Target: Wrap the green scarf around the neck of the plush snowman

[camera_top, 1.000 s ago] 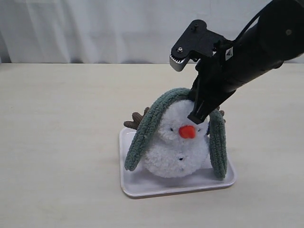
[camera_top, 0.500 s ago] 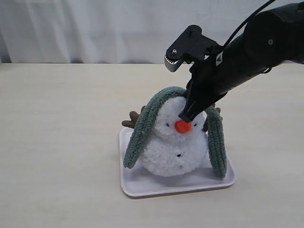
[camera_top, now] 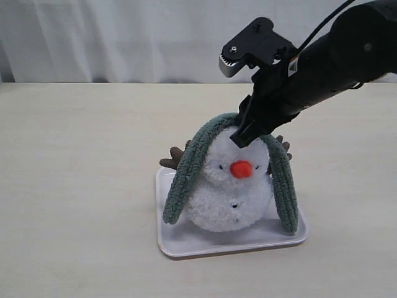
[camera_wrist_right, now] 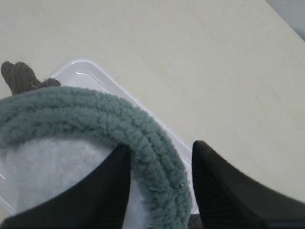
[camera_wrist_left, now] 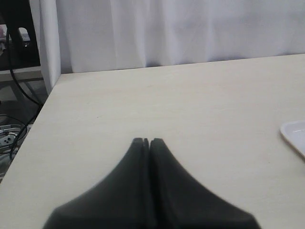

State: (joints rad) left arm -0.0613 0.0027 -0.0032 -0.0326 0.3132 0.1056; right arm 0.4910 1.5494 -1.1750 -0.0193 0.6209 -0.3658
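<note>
The plush snowman (camera_top: 229, 186) sits upright on a white tray (camera_top: 180, 245), orange nose facing the camera. The green scarf (camera_top: 189, 167) is draped over the top of its head, with both ends hanging down its sides to the tray. My right gripper (camera_top: 245, 134) stands open at the top of the head. In the right wrist view its jaws (camera_wrist_right: 160, 146) straddle the scarf (camera_wrist_right: 95, 112) without closing on it, and the white plush (camera_wrist_right: 52, 167) lies under one finger. The neck is uncovered. My left gripper (camera_wrist_left: 147, 140) is shut and empty over bare table.
A brown corduroy arm (camera_top: 173, 158) sticks out behind the scarf on the left. The tray's corner (camera_wrist_left: 295, 136) shows at the edge of the left wrist view. A white curtain hangs behind the table, whose left edge drops off to cables.
My right gripper has lifted slightly from the snowman's face to the top of its head. The snowman, pushed leftward half a second ago, has settled back upright. The scarf stays draped.
</note>
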